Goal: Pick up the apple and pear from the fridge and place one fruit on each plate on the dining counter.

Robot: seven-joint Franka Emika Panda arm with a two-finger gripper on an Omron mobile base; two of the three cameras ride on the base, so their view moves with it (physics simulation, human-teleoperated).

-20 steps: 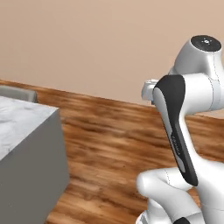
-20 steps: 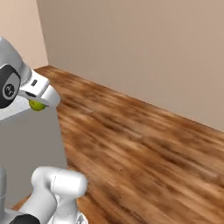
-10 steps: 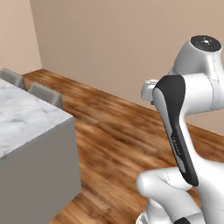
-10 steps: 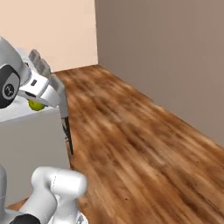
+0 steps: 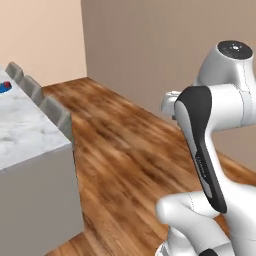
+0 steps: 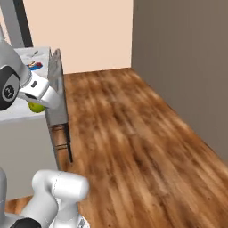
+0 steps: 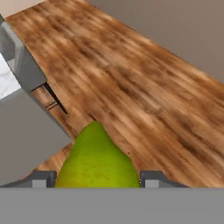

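Over the wooden floor beside the long white-grey veined marble tabletop (image 5: 25,131), the base has swung round so the counter end and its blue plate (image 6: 35,66) now show, bringing delivery nearer, while the jaws (image 7: 98,177) stay closed on the glossy, smooth yellow-green pear (image 7: 97,159).

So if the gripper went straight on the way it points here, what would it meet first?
Probably the wooden floor. The gripper, shut on the pear, looks down past the dining counter at bare boards; depth is unclear, but nothing else seems to lie ahead.
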